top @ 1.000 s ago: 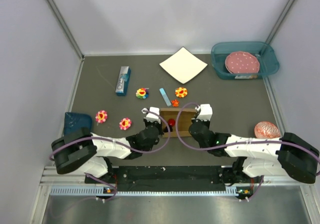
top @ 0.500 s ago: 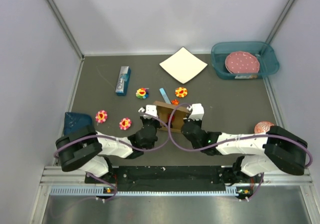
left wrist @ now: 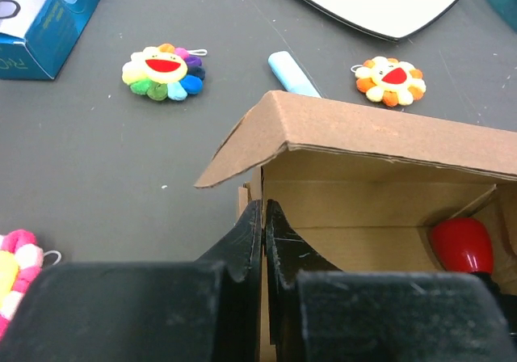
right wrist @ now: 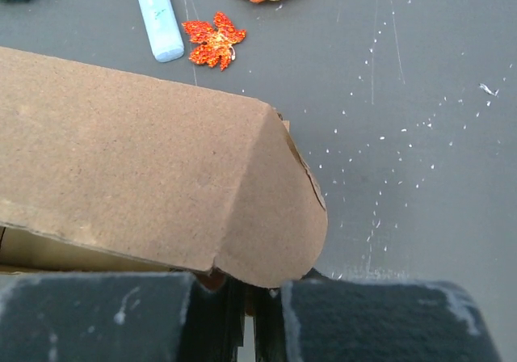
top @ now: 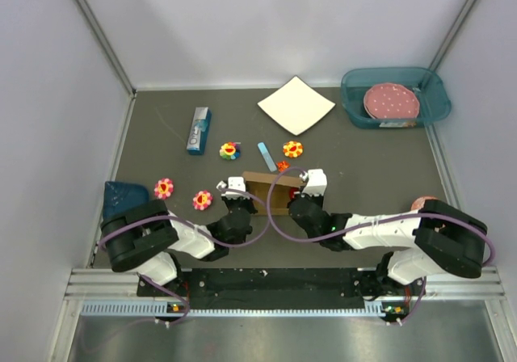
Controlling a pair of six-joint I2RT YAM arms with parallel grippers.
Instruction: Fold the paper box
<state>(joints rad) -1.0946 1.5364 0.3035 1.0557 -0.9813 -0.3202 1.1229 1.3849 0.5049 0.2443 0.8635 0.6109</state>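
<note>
the paper box [top: 268,192] stands on the bench [top: 363,160] toward the near edge, between the 2 wrists. its walls are raised and its lid panel is tilted half-open over the tray. the step in hand is judged to be the closing of the lid.

the left pincer [left wrist: 264,220] is pressed together, and a thin strip of cardboard at the box's left wall appears to be pinched in it. the right pincer [right wrist: 249,297] is likewise pressed together beneath the lid's rounded corner tab. whether cardboard is caught there cannot be told, since the tab covers the tips.

for the next move, the lid would need to be brought down flat and its side tabs guided inside the walls. 1 side would need to be steadied so the box is not pushed along the bench.

a red rounded thing [left wrist: 460,245] is seen inside the box, partly cut off by the wall, and cannot be identified. the box's front edge shows between the wrists in the top view, but no slots can be made out. a pale blue stick [right wrist: 157,14] and an orange glitter leaf [right wrist: 214,40] lie just beyond the box.
</note>
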